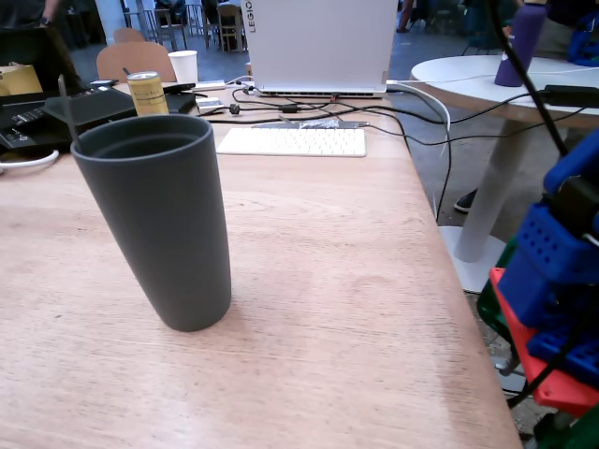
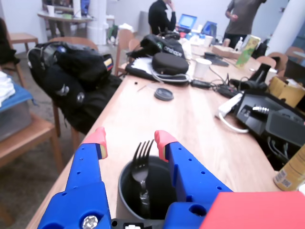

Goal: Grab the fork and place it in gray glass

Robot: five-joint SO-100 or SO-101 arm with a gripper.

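Fork (image 2: 141, 167) sits tines-up inside the glass (image 2: 125, 191) on my wrist view: four dark silvery tines poking above the rim, the shaft dropping into the shadowed interior where I can't make out the handle. My gripper (image 2: 129, 140) hangs over the glass with its blue, pink-tipped fingers (image 2: 163, 138) spread apart, holding nothing. On the fixed view the glass (image 1: 159, 224) stands upright on the wooden table (image 1: 337, 281), matte dark gray, tapering downward.

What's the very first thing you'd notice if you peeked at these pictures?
The tall gray glass standing alone on the wooden table in the fixed view. In the wrist view, the fork stands inside that glass, tines up, between the open blue gripper with its pink fingertips.
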